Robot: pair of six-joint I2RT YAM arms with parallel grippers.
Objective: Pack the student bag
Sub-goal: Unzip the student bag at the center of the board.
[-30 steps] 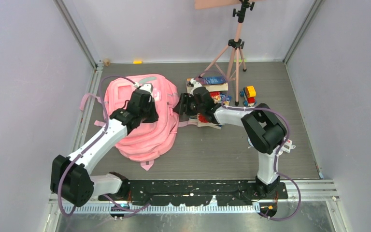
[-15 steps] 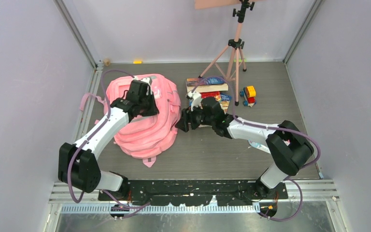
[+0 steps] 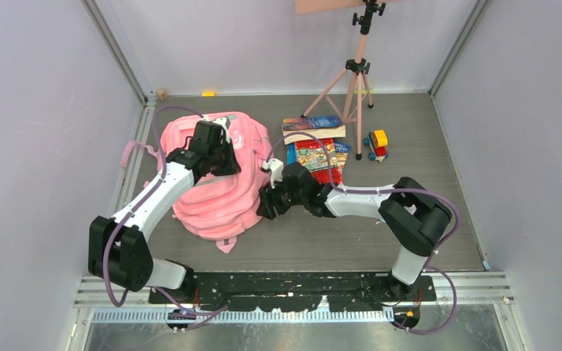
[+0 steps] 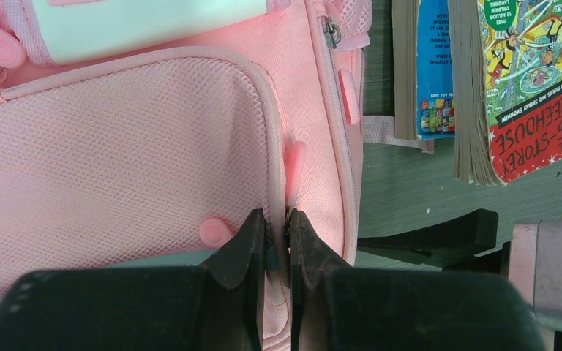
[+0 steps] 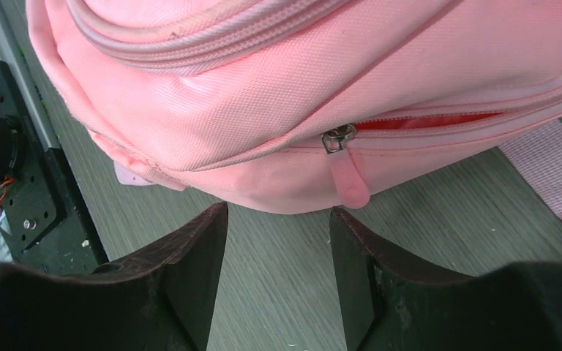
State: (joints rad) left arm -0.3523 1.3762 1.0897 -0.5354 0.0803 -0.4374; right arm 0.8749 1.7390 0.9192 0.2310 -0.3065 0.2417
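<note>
Grey floor (image 3: 336, 234): colourful paperback books (image 3: 320, 157), upper centre, unpacked; left gripper (image 4: 276, 216) clamps soft pink fabric backpack (image 3: 219, 205), right gripper (image 5: 278, 212) agape.

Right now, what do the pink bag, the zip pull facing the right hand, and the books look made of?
Bag: woven synthetic fabric, slightly shiny, visible weave; its pocket is mesh. Zip pull: smooth matte pink tab, probably rubber or soft plastic, on a metal slider. Books: paper, glossy printed covers, bare page edges.
</note>
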